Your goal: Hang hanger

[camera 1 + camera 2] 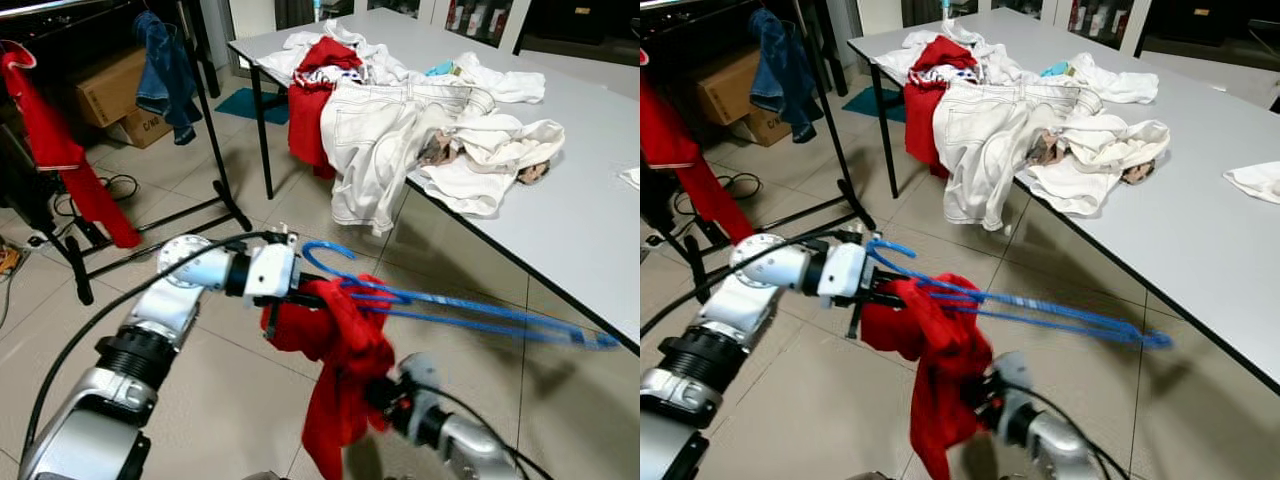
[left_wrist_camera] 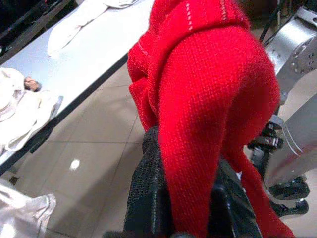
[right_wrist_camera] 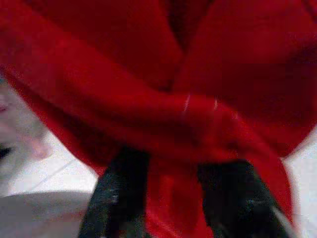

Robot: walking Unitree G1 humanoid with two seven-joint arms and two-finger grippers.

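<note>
Hanger [image 1: 450, 305], blue and thin, juts out level in front of the robot over the tiled floor [image 1: 230, 380], its hook curling up just beside the left wrist and its far end reaching toward the table edge.

Going from the biggest things down: the grey table [image 1: 590, 220] runs along the right, heaped with white clothes [image 1: 400, 130] and a red piece hanging over its edge. On the left stands a black clothes rack [image 1: 215, 150], with a denim garment [image 1: 165, 70] and a red garment [image 1: 60, 150] already hanging from it. Between the arms, a red knitted garment [image 1: 345, 360] is draped on the hanger's near end and sags down.

The left gripper [image 1: 305, 298] is clamped on the hanger near its hook, with the red knit bunched over its fingers [image 2: 148, 193]. The right gripper [image 3: 173, 198] is lower, with red cloth between its fingers [image 3: 116, 198], gripping the hanging fabric.

My judgement: the garment is only on the hanger's near end, with the far end still bare; hanging has not begun. The next move calls for the right gripper to keep hold of the cloth and work it over the hanger's bare far end, keeping the knit from sliding off.
</note>
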